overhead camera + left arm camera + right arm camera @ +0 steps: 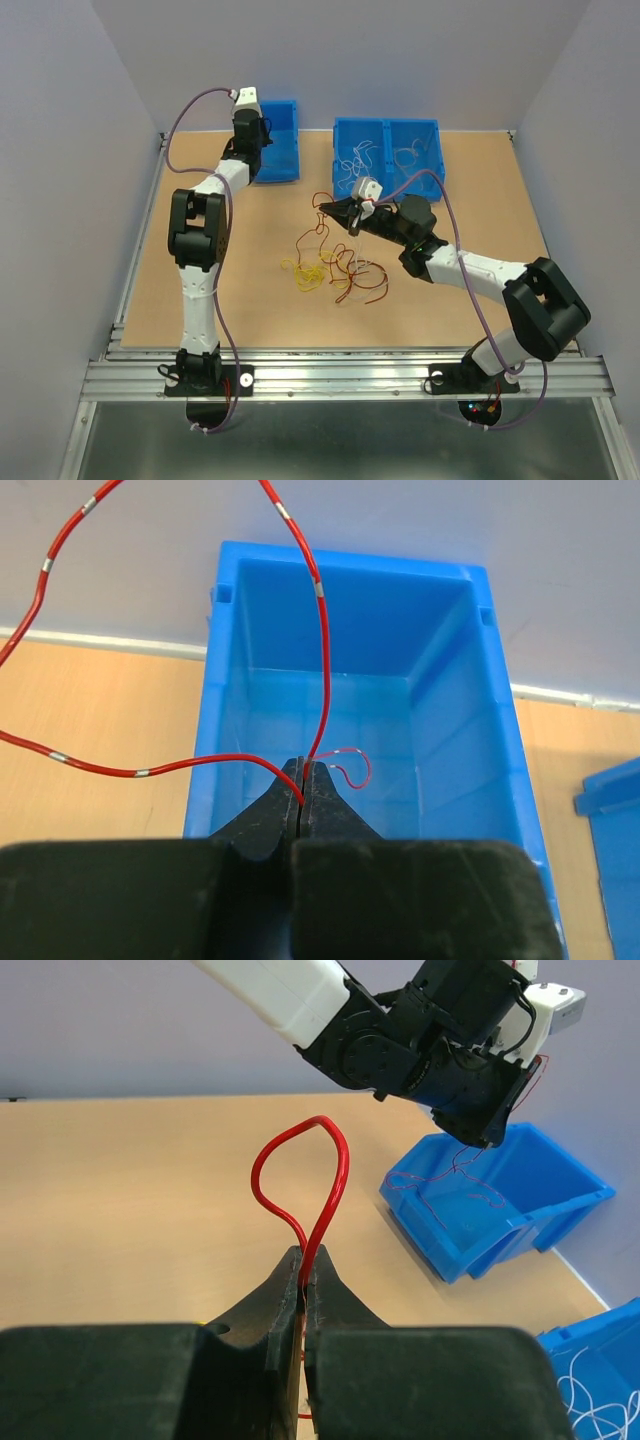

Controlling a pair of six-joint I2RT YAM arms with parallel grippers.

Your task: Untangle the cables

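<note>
Red cable [324, 630] leaves the top edge, possibly looping back.

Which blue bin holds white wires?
The wide two-compartment bin, on the right; the narrow single bin to its left shows none.

top external: parked high up behind the arm bases [205, 372], looking down and forward over the whole table [230, 300], single blue bin [280, 140] far off at the back. left wrist: right at that bin, super close, peeking in past the left gripper [303, 780]. right wrist: low, well away from the bin, facing it. shared by all three: that bin.
</note>
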